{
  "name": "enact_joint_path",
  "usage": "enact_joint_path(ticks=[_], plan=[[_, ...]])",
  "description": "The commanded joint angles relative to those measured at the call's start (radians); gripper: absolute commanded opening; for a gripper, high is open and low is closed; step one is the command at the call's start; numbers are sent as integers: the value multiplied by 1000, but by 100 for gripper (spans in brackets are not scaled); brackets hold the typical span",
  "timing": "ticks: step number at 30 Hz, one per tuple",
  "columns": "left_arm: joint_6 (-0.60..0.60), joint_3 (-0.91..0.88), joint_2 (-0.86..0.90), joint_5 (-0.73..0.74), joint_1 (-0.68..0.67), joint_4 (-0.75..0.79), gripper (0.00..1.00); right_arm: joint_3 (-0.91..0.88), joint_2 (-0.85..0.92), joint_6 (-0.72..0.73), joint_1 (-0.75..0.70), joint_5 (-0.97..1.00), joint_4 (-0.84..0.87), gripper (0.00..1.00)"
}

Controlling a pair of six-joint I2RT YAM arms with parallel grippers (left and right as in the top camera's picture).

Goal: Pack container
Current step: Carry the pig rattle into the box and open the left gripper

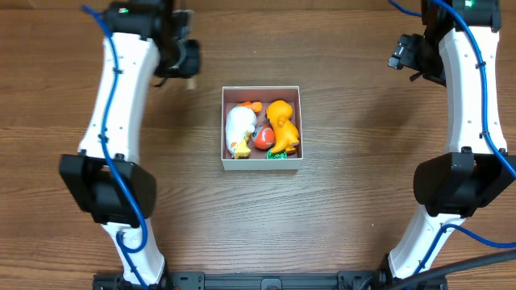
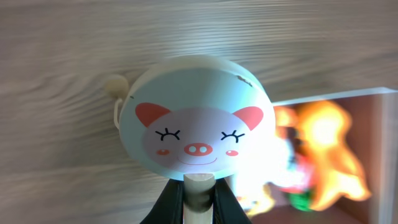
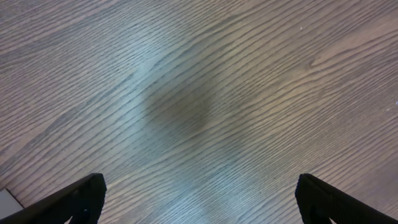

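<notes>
Left claw (image 2: 199, 196) pinches a pig-faced toy (image 2: 196, 121); right claw (image 3: 199, 188) gapes empty; container (image 1: 261, 87) holds toys (image 1: 282, 122).

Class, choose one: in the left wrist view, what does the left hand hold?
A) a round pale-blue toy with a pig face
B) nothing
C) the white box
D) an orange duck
A: the left hand grips the pig-face toy by its stem.
</notes>
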Motion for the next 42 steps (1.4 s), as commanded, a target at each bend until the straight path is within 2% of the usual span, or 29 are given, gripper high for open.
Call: enact_joint_path(ticks=[1, 8, 15, 19, 25, 33, 42], plan=[[-13, 18, 5, 64, -116, -9, 4, 22, -7, 2, -2, 11, 3, 100], [-29, -31, 5, 33, -288, -51, 4, 22, -7, 2, -2, 11, 3, 100], [-31, -143, 5, -21, -361, -87, 4, 22, -7, 2, -2, 11, 3, 100], [8, -234, 5, -26, -367, -66, 4, 22, -7, 2, -2, 11, 3, 100], [-2, -334, 5, -73, -365, -32, 4, 22, -7, 2, -2, 11, 3, 100], [-2, -413, 5, -118, -365, 34, 4, 22, -7, 2, -2, 11, 3, 100], [-2, -486, 5, -144, -365, 35, 4, 22, -7, 2, -2, 11, 3, 100]])
